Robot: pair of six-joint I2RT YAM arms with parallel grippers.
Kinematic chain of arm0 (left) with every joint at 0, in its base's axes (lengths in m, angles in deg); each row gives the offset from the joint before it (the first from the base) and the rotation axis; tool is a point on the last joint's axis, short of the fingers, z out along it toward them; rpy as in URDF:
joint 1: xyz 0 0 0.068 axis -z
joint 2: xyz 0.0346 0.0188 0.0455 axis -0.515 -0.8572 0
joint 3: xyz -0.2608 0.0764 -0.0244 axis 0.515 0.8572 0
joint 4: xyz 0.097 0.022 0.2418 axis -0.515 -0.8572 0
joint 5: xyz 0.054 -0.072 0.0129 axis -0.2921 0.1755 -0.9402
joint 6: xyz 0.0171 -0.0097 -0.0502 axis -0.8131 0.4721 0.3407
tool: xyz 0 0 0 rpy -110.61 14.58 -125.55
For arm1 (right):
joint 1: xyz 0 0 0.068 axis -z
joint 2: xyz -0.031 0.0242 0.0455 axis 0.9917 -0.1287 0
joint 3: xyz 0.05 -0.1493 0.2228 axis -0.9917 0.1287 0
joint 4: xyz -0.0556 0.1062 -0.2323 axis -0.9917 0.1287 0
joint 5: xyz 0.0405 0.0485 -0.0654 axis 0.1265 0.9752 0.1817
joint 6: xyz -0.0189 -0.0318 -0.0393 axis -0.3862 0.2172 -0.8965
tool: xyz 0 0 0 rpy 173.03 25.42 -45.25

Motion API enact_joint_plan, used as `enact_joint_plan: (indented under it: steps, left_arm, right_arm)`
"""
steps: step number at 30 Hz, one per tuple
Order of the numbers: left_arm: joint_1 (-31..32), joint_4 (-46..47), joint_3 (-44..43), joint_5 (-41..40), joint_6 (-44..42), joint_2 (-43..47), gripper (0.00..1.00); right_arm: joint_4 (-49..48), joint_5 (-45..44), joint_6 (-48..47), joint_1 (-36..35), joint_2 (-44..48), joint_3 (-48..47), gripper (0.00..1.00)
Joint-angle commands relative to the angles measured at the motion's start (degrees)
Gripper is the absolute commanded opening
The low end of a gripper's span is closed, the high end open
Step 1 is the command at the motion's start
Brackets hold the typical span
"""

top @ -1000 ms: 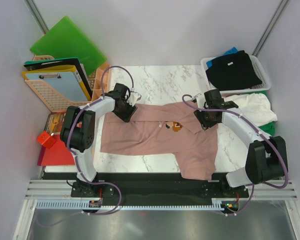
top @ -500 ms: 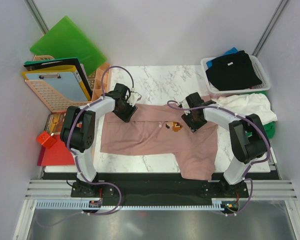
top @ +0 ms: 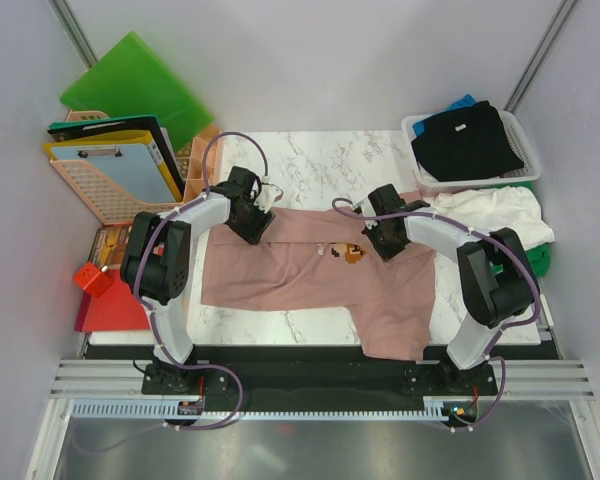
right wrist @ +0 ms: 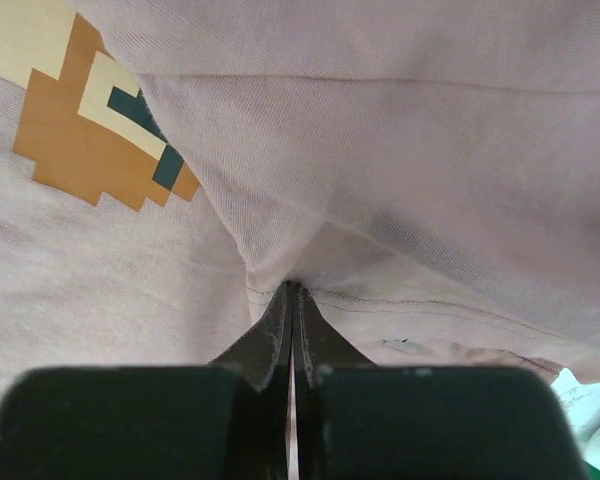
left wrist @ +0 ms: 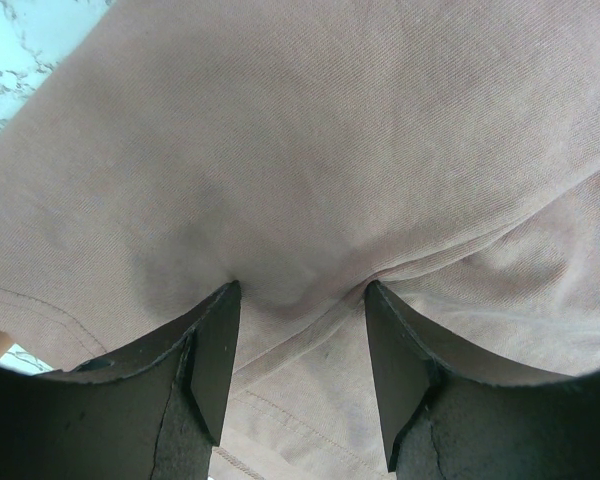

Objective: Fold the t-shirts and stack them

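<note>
A dusty pink t-shirt (top: 300, 268) lies spread across the marble table, its pixel print (top: 352, 253) near the middle. My left gripper (top: 255, 222) rests on the shirt's upper left part. In the left wrist view it (left wrist: 300, 300) is open, its fingers (left wrist: 215, 340) pressed onto the cloth with a raised fold between them. My right gripper (top: 380, 238) sits just right of the print. In the right wrist view it (right wrist: 293, 290) is shut on a pinch of the pink t-shirt (right wrist: 400, 150) at a stitched hem, the print (right wrist: 90, 130) at upper left.
A white basket (top: 408, 124) at the back right holds a black t-shirt (top: 470, 140) over a blue one. A white t-shirt (top: 500, 212) and a green one (top: 538, 258) lie beside it. Green folder (top: 135, 90), clipboard crate (top: 110, 175) and red folder (top: 110, 310) stand left.
My right gripper moved left toward the print and shut on the pink cloth. The left gripper stayed where it was, still open.
</note>
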Motion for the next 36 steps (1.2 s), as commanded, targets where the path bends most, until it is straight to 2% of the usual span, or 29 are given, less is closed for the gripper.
enact_joint_plan:
  steps: [1, 7, 14, 15, 16, 18, 20, 24, 36]
  left_arm:
    - [0.6, -4.7, 3.0, -2.0, -2.9, -2.1, 0.6]
    - [0.6, -4.7, 3.2, -1.8, -2.9, -2.0, 0.6]
    - [0.5, -4.5, 3.0, -1.6, -2.8, -2.6, 0.6]
    - [0.5, -4.7, 2.9, -1.5, -2.6, -2.7, 0.6]
    - [0.6, -4.6, 2.8, -1.4, -2.6, -2.7, 0.6]
    - [0.6, -4.7, 2.9, -1.2, -2.5, -2.7, 0.6]
    - [0.6, -4.7, 3.1, -1.3, -2.5, -2.6, 0.6]
    - [0.6, -4.5, 3.4, -1.9, -2.7, -2.3, 0.6]
    - [0.6, -4.6, 3.7, -2.0, -3.1, -2.3, 0.6]
  right_arm:
    - [0.1, 1.1, 0.8, -0.3, 0.3, -0.6, 0.0]
    - [2.2, 1.9, 0.9, -0.3, 5.5, 0.2, 0.0]
    - [5.9, 7.5, 0.6, -0.5, 13.1, 1.7, 0.01]
    - [6.1, 6.8, 0.2, -0.6, 13.5, 2.4, 0.05]
    - [5.9, 6.0, -0.3, -0.6, 13.5, 2.8, 0.22]
    - [5.3, 3.6, -1.1, -0.5, 12.5, 3.8, 0.41]
    - [4.5, 3.2, -1.2, -0.4, 11.1, 4.3, 0.47]
    - [2.9, 2.8, -1.2, -0.4, 7.6, 4.3, 0.49]
    - [0.5, 3.2, -0.8, -0.4, 3.1, 1.9, 0.44]
